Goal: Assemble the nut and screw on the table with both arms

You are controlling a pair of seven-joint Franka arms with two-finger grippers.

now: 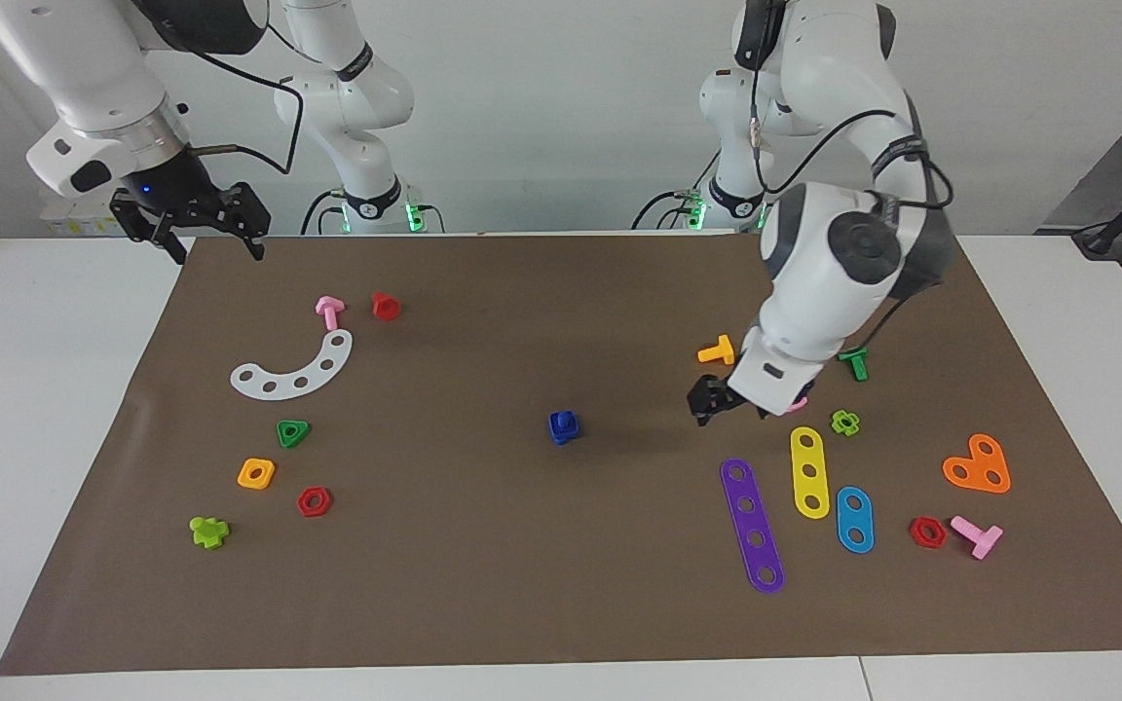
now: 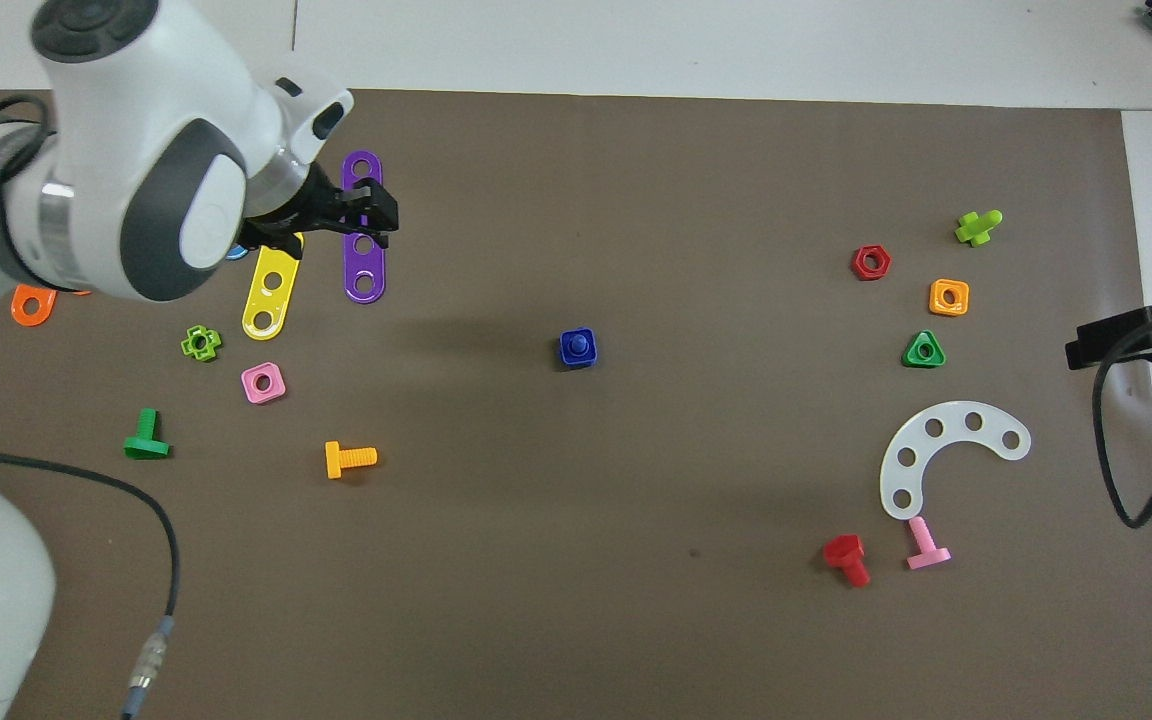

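The dark-blue nut [image 1: 562, 431] [image 2: 565, 352] lies on the brown mat [image 1: 483, 565] in the middle of the table [image 1: 45, 409]. The dark-blue screw [image 1: 567, 419] [image 2: 580, 343] sits in its centre hole, stub showing, the two stacked as one piece. My left gripper [image 1: 729, 405] [image 2: 368, 212] hangs open and empty in the air over the purple strip [image 1: 752, 524], well away from the blue piece. My right gripper [image 1: 212, 238] [image 2: 1136, 338] waits open over the mat's edge at the right arm's end.
Yellow [image 1: 810, 471] and blue [image 1: 854, 519] strips, a pink nut [image 2: 264, 382], an orange screw [image 1: 717, 350] and an orange plate [image 1: 978, 465] lie toward the left arm's end. A white arc [image 1: 294, 368], a green nut [image 1: 293, 432], an orange nut [image 1: 256, 473] and a red screw [image 1: 386, 306] lie toward the right arm's end.
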